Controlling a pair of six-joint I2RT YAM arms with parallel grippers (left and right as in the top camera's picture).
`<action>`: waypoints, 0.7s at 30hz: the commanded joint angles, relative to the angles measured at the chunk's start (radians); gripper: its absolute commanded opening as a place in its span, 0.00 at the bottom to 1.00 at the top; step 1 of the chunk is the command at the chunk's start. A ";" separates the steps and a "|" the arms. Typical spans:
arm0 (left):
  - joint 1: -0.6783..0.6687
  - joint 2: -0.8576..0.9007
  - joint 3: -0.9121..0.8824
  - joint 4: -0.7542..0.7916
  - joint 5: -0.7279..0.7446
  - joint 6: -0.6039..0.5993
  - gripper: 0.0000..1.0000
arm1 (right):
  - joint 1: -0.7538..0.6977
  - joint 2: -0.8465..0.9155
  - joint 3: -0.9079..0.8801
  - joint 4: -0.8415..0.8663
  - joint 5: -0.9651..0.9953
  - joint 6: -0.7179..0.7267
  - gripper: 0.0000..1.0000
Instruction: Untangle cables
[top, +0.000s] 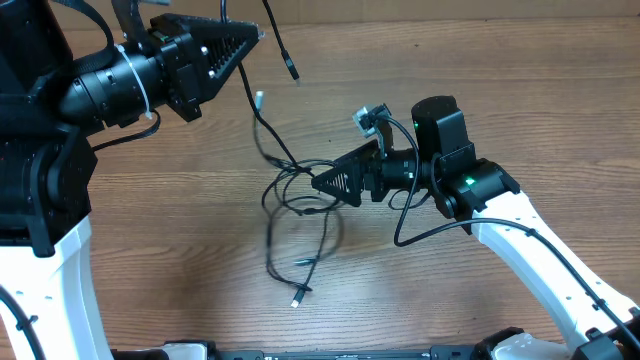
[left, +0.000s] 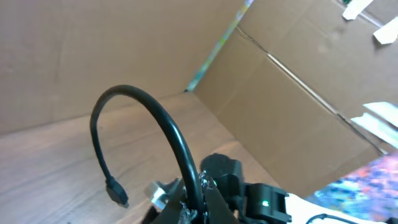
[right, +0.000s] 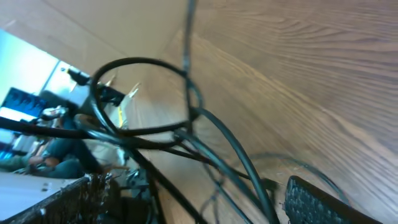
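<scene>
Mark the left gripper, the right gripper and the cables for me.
left gripper (top: 257, 38), overhead view, between its fingertips.
right gripper (top: 318, 183), overhead view, between its fingertips.
cables (top: 290, 196), overhead view, knotted loops.

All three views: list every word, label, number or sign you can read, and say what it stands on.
No text reads clearly in any view.
Pale tag by the right arm: too small to read.
White strips on the cardboard wall: blurred, nothing legible.
</scene>
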 joint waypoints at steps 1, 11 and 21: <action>-0.012 -0.001 0.016 0.007 0.071 -0.047 0.04 | 0.002 -0.002 0.003 0.031 0.062 0.046 0.91; -0.095 -0.001 0.016 0.060 0.018 -0.056 0.04 | 0.012 -0.002 0.003 0.035 0.060 0.079 0.91; -0.209 0.022 0.016 0.104 0.009 -0.083 0.04 | 0.013 -0.002 0.003 0.032 0.089 0.085 0.91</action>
